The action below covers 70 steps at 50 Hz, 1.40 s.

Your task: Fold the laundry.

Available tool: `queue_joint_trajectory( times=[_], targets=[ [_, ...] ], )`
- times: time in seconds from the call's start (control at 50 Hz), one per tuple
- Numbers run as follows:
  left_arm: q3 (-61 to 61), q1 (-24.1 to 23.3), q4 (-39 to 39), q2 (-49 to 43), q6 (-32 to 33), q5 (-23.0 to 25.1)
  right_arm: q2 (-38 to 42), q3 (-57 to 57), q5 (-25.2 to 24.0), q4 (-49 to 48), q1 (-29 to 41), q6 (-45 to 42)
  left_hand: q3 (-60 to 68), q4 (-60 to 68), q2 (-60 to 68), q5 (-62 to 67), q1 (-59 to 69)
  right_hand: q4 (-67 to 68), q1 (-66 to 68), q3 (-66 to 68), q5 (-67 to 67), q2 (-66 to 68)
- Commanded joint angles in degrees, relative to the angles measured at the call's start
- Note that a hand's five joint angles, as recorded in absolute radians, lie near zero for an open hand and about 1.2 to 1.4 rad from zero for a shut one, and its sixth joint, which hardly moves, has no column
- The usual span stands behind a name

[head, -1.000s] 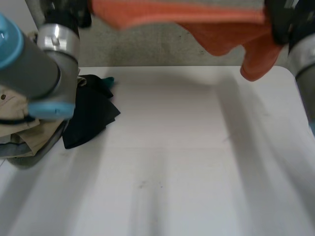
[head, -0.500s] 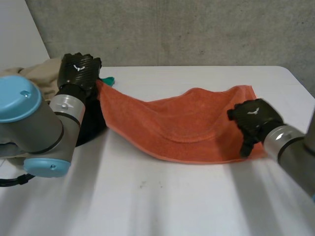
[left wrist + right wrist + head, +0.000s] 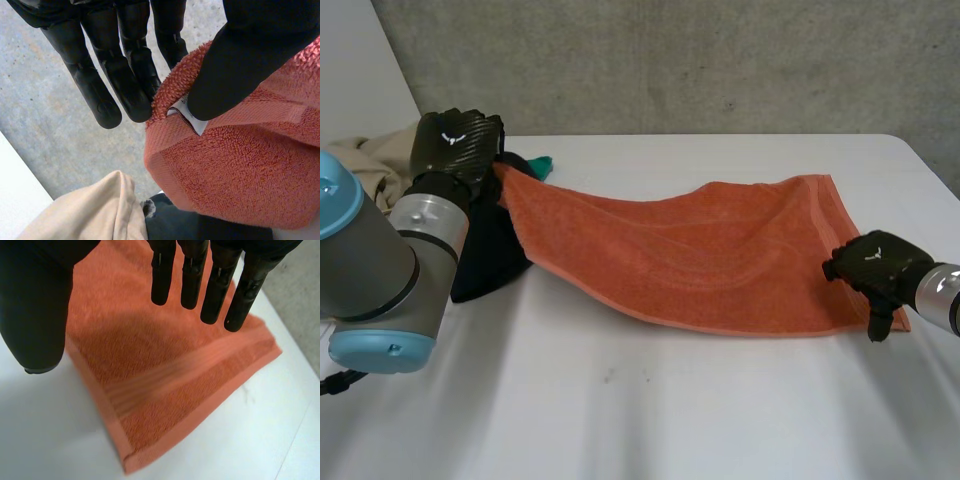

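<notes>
Black carbon-weave left hand [image 3: 455, 145] had a tiny white bird-ish logo [image 3: 451, 138], shiny silver wrist cuff [image 3: 432, 215] sat behind it, fat grey left arm [image 3: 370, 265] was capped light blue, black right hand [image 3: 875, 268] had glossy segmented fingers [image 3: 163, 275]

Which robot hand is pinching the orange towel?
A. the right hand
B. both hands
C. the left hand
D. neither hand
C: the left hand pinches a corner of the orange towel between its thumb and fingers, while the right hand hangs over the towel's other end with straight fingers and holds nothing.
</notes>
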Motion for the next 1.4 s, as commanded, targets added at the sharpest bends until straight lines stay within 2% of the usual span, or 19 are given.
queue_joint_trajectory(
  times=[0.02, 0.24, 0.38, 0.44, 0.46, 0.48, 0.54, 0.64, 0.88, 0.92, 1.16, 1.24, 1.28, 1.32, 1.34, 1.4],
  targets=[
    [-0.3, 1.2, 0.0, -0.2, 0.0, 0.0, 3.2, 0.7, -0.6, -1.1, -2.4, 0.4, 11.6, 11.1, 11.3, 14.2, 15.5, 5.2, 7.5, 4.8, 4.5, 4.1],
    [-0.2, 1.9, 0.1, -0.2, -0.1, 0.2, 7.9, -0.4, -0.8, -9.1, -4.0, 0.8, 11.6, 11.1, 11.3, 14.2, 15.5, 13.8, 16.1, 13.3, 13.1, 12.7],
    [-0.2, 1.9, 0.0, -0.2, -0.1, 0.1, 10.8, -2.4, -0.6, -9.4, -3.9, 0.9, 11.6, 11.1, 11.3, 14.2, 15.5, 17.0, 19.3, 16.5, 16.3, 15.9],
    [-0.2, 2.0, 0.0, -0.2, -0.1, 0.1, 11.7, -3.4, -0.4, -9.5, -3.9, 1.1, 11.6, 11.1, 11.3, 14.2, 15.5, 26.7, 29.0, 26.3, 26.0, 25.6],
    [-0.2, 2.1, 0.0, -0.2, -0.1, 0.1, 11.9, -3.8, -0.4, -9.5, -3.9, 1.1, 11.6, 11.1, 11.3, 14.2, 15.5, 31.8, 34.1, 31.3, 31.1, 30.7],
    [-0.2, 2.2, 0.0, -0.2, -0.1, 0.1, 12.1, -4.6, -0.4, -9.8, -3.9, 1.6, 11.6, 11.1, 11.3, 14.2, 15.5, 42.3, 44.6, 41.8, 41.6, 41.2],
    [-0.2, 2.3, 0.0, -0.2, -0.1, 0.4, 12.5, -6.2, 0.0, -10.6, -3.9, 4.4, 11.6, 11.1, 11.3, 14.2, 15.5, 56.6, 58.9, 56.1, 55.9, 55.5],
    [-0.4, 2.2, 0.0, -0.2, -0.2, 0.7, 12.9, -8.1, 0.2, -11.7, -3.8, 8.2, 11.6, 11.1, 11.3, 14.2, 15.5, 56.7, 59.0, 56.2, 56.0, 55.6],
    [-0.5, 2.2, -1.2, -0.2, -0.2, 0.7, 11.7, -9.9, 1.1, -11.1, -3.7, 9.1, 11.6, 11.1, 11.3, 14.2, 15.5, 56.7, 59.0, 56.2, 56.0, 55.6],
    [-0.5, 2.2, -1.3, -0.2, -0.2, 0.7, 11.2, -9.1, 0.7, -10.9, -3.8, 9.1, 11.6, 11.1, 11.3, 14.2, 15.5, 32.0, 34.3, 31.5, 31.3, 30.9],
    [-0.5, 2.3, -1.3, -0.6, -0.3, 0.7, 13.6, -9.5, 0.4, -10.9, -4.0, 8.7, 11.6, 11.1, 11.3, 14.2, 15.5, 18.7, 21.0, 18.2, 18.0, 17.6],
    [-0.5, 2.4, -1.3, -0.7, -0.3, 0.7, 14.1, -9.7, 0.4, -10.9, -3.9, 8.3, 11.6, 11.1, 11.3, 14.2, 15.5, 19.5, 21.8, 19.1, 18.8, 18.4],
    [-0.5, 2.3, -1.3, -0.7, -0.3, 0.7, 14.1, -9.6, 0.5, -11.1, -3.8, 8.2, 11.6, 11.1, 11.3, 14.2, 15.5, 31.9, 34.2, 31.4, 31.2, 30.8],
    [-0.5, 2.3, -1.4, -0.7, -0.3, 0.7, 14.0, -9.6, 0.3, -11.1, -3.7, 8.1, 11.6, 11.1, 11.3, 14.2, 15.5, 52.6, 54.9, 52.1, 51.9, 51.5],
    [-0.5, 2.3, -1.5, -0.7, -0.2, 0.6, 13.5, -9.6, 0.2, -11.2, -3.5, 8.1, 11.6, 11.1, 11.3, 14.2, 15.5, 56.6, 58.9, 56.1, 55.9, 55.5],
    [-0.6, 2.1, -2.3, -0.7, -0.1, 0.7, 12.6, -9.0, 0.0, -10.8, -3.7, 8.5, 11.6, 11.1, 11.3, 14.2, 15.5, 56.7, 59.0, 56.2, 56.0, 55.6]
  ],
)
